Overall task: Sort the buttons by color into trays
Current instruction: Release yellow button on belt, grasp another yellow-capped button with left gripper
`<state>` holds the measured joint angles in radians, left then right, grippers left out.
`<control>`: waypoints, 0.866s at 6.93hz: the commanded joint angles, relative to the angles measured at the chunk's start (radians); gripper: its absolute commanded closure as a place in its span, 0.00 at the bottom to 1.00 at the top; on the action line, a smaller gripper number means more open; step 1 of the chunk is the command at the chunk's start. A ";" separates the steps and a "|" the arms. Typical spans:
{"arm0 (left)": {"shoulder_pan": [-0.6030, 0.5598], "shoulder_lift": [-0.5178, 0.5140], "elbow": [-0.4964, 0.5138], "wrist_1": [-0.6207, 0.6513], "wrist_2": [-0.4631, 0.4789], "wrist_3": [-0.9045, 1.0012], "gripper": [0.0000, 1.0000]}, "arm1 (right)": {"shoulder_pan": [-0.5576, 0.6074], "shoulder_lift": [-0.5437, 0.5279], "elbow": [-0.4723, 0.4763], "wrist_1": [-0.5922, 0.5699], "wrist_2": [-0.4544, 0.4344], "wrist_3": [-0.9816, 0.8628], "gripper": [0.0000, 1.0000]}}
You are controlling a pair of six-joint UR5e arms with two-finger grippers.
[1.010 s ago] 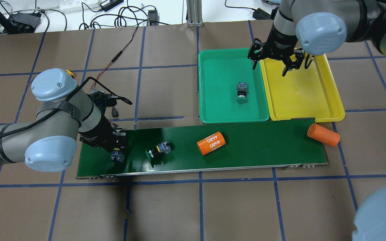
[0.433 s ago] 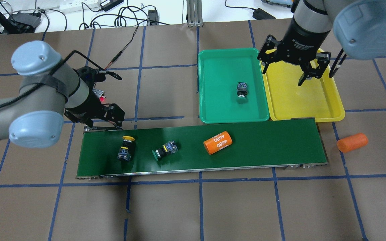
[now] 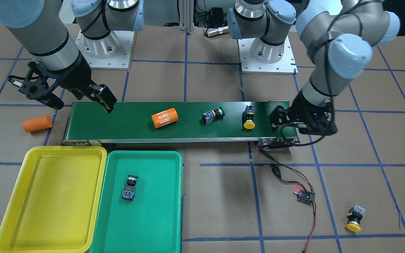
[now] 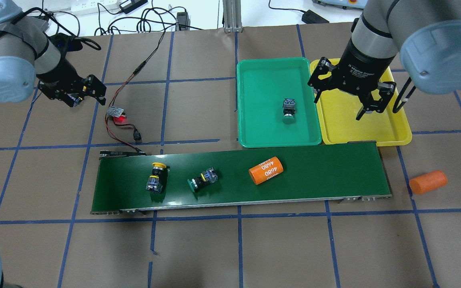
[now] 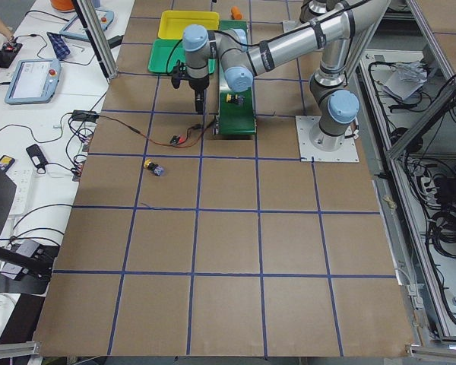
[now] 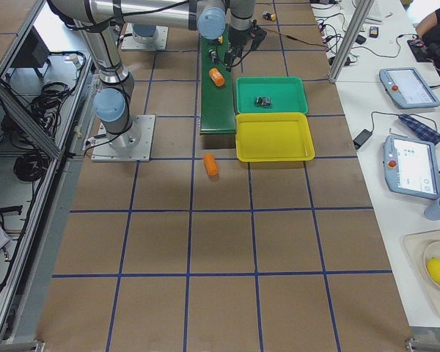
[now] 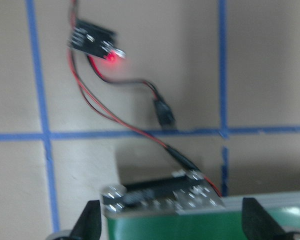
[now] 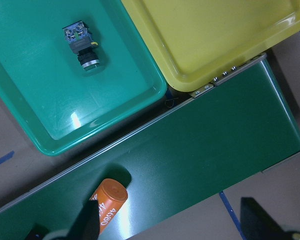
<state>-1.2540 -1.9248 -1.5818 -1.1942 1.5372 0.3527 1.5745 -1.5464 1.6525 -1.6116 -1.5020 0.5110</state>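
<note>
Overhead exterior: conveyor belt [image 4: 326, 176], then green tray [image 4: 262, 120] and yellow tray [image 4: 350, 128] side by side. Both right gripper [image 4: 339, 106] and left gripper [image 7: 173, 222] released, empty. One green button [image 4: 289, 109] in green tray; yellow button [image 4: 156, 178] and second green button [image 4: 200, 181] on belt.

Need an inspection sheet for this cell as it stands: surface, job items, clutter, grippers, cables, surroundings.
Surface: brown table, blue tape grid; green belt.
Job's things: green button in green tray; yellow tray empty; yellow button and second green button on belt; second yellow button on table.
Clutter: orange cylinder on belt, second cylinder on table.
Grippers: left gripper and right gripper open, empty.
Cables: red-black wire from belt end to LED board.
Surroundings: pendants on side bench.
</note>
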 commanded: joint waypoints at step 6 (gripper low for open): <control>0.088 -0.431 0.289 0.131 0.034 0.227 0.20 | 0.001 -0.119 0.148 -0.028 0.000 0.245 0.00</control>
<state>-1.1664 -2.3409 -1.2925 -1.0682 1.5701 0.5765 1.5761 -1.6511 1.7825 -1.6207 -1.5024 0.7223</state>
